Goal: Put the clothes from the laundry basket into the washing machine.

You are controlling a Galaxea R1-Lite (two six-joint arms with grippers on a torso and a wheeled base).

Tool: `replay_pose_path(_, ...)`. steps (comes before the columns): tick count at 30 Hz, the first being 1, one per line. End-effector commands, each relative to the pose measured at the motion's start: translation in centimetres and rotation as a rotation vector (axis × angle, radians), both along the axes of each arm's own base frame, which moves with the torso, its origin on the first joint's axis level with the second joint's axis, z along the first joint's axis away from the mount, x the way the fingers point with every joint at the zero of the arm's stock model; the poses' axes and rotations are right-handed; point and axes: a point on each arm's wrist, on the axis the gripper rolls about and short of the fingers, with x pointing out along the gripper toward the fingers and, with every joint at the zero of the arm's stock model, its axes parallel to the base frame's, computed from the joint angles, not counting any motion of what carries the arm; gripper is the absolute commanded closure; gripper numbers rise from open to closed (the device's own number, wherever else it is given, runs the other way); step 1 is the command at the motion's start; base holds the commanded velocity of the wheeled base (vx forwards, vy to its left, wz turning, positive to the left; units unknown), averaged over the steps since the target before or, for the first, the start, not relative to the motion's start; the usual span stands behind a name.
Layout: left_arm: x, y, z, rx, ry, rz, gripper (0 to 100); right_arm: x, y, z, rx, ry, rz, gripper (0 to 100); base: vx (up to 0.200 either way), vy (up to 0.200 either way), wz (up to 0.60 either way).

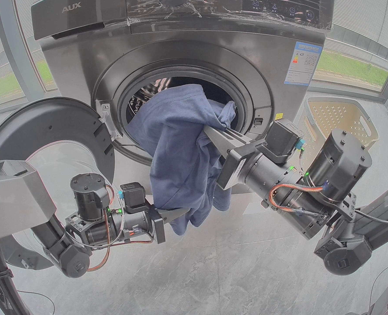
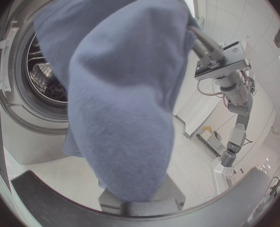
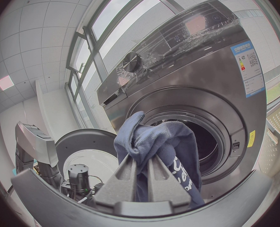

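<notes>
1. The blue shirt (image 1: 180,154) is still outside the drum. Its top is held up in front of the mouth of the washing machine (image 1: 264,66), and the bulk hangs outside, down the front panel past the lower rim.
2. The right gripper (image 1: 214,135) sits at the right edge of the opening, with its fingers pinched tight on a bunched upper fold of the shirt.
3. The left gripper (image 1: 178,215) is low, at the hanging tail, with cloth draped over it. I cannot tell whether it has any hold.
4. I judge the step in hand to be passing the shirt from the right gripper to the left.
   - I would make sure of the left gripper's hold before releasing the right.
   - I would use the left to lift the tail over the lip.
   - If the right lets go early, I expect the hanging weight to drag the shirt out of the left gripper.
5. The door (image 1: 45,127) is swung open on the left, close to the left arm, so I would raise that arm clear of it. Loose folds could catch on the hinge bracket.
6. A dark bundle (image 2: 54,92) is already inside the drum.
7. The floor (image 1: 229,276) is smooth grey tile. The laundry basket (image 1: 340,119) stands just beside the machine on the right. Large windows (image 1: 355,62) behind the machine look onto grass.
</notes>
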Motion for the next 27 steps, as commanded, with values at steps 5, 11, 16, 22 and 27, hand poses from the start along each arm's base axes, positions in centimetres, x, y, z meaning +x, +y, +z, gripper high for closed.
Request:
replay_pose_path(5,-3.2,-0.4,1.1,-0.040,-0.107,0.016,100,0.5,0.1,-3.0,-0.059,0.049,0.000,100,0.000,0.000,0.00)
replay_pose_path(11,-4.0,0.3,3.0,-0.070,-0.165,0.021,100,0.5,-0.1,-3.6,-0.071,0.069,-0.002,0,0.000,0.000,0.00)
replay_pose_path(16,-4.1,1.1,6.5,-0.163,-0.249,0.048,100,0.8,-0.8,-5.7,-0.131,0.128,-0.024,0,0.000,0.000,0.00)
replay_pose_path(22,-2.9,1.4,8.5,-0.235,-0.285,0.116,100,0.0,-0.7,-7.5,-0.182,0.173,-0.008,0,0.000,0.000,0.00)
replay_pose_path(27,-1.4,1.2,9.4,-0.271,-0.323,0.217,100,-0.6,-1.3,-8.3,-0.215,0.200,-0.003,0,0.000,0.000,0.00)
